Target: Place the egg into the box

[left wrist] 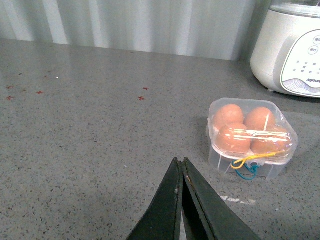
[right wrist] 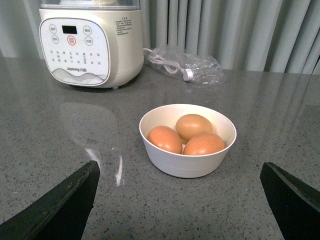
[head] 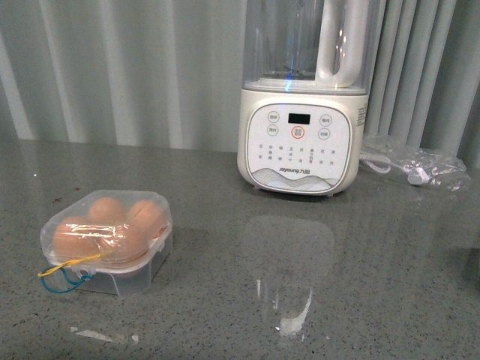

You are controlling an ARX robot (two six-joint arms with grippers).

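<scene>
Box (head: 107, 241) of clear plastic, lid closed, standing on the grey speckled surface (head: 315, 300) toward the robot's left in the front view, with orange-brown eggs filling its hollows; the left wrist view shows 4 eggs (left wrist: 252, 136) under the lid. Yellow and blue bands (head: 64, 274) hang at the front corner of the box and lie partly on the surface. White blender (head: 302, 97) with a clear jug stands behind and to the right of the box, well apart from it, before a pale curtain; a clear bag holding a white cord (head: 416, 169) lies just beside the blender on its right. Left end effector (left wrist: 181, 167), seen in its wrist view, is clenched, its 2 dark fingers pressed together with nothing between them, pointing at bare surface near the box but not touching it. Right end effector (right wrist: 180, 192) is released, its fingers (right wrist: 60, 205) spread wide and empty on either side of a white bowl (right wrist: 187, 162). This bowl rests on the surface and holds 3 more orange-brown eggs (right wrist: 192, 135), which touch one another. Neither arm appears in the front view.
</scene>
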